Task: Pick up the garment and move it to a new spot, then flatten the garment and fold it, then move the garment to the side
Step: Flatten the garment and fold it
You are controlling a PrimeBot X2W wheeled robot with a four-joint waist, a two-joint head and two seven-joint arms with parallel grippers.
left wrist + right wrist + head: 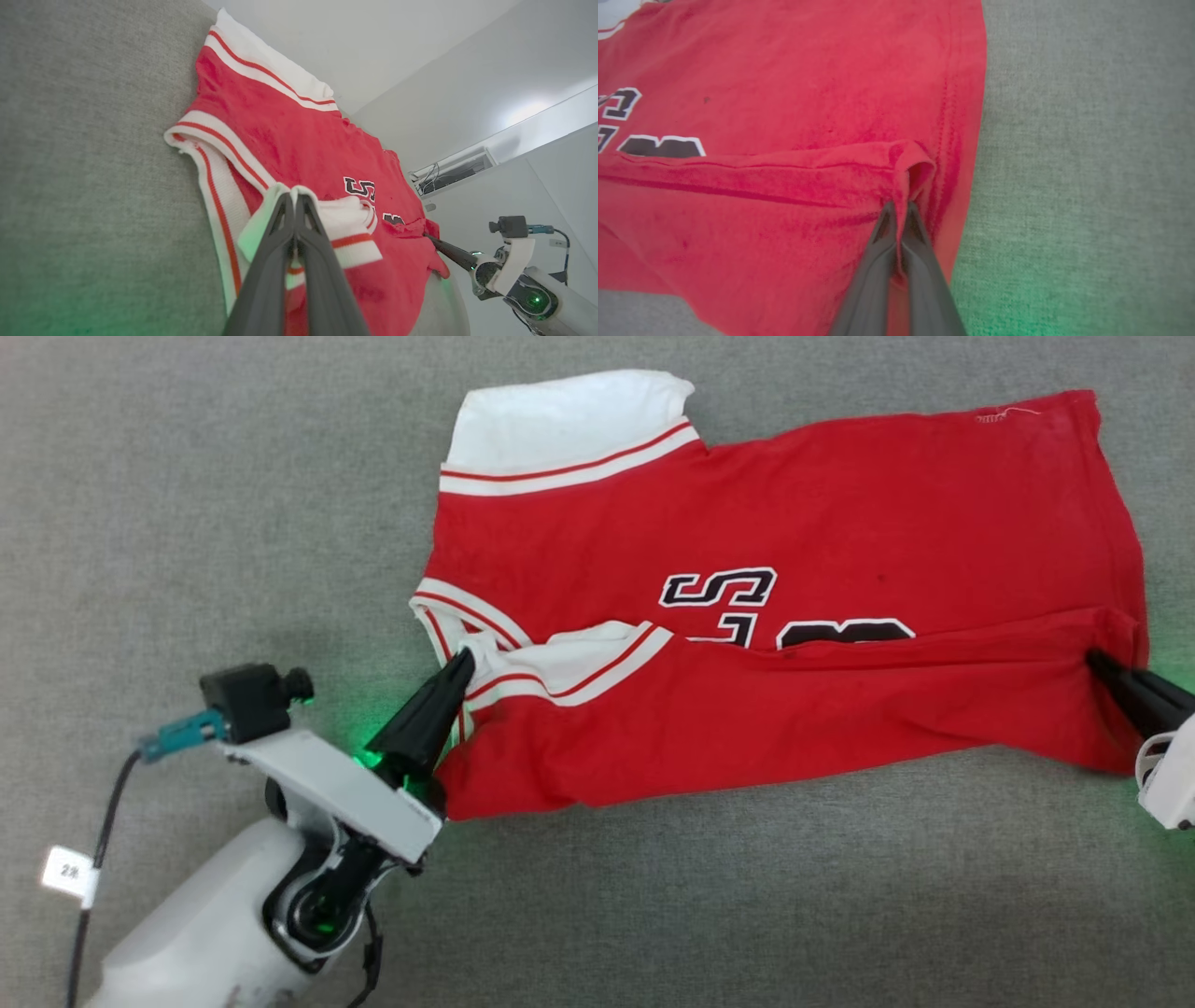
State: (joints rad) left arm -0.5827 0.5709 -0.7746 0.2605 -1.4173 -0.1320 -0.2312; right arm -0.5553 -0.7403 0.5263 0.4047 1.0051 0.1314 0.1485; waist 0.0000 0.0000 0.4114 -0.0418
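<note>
The garment (794, 523), a red jersey T-shirt with white sleeves and black lettering, lies across the grey surface, collar to the left and hem to the right. Its near long edge is folded up over the chest, covering the lower half of the lettering. My left gripper (464, 660) is shut on the white sleeve at the folded edge's left end; in the left wrist view the left gripper (294, 195) pinches white cloth of the garment (299, 140). My right gripper (1094, 658) is shut on the folded edge's hem corner; the right gripper (897, 205) pinches a red fold of the garment (784, 93).
A grey carpet-like surface (187, 523) spreads all around the shirt. In the left wrist view, pale walls and a wall recess with cables (451, 172) stand beyond the surface, and the right arm (518, 275) reaches in from the lower right.
</note>
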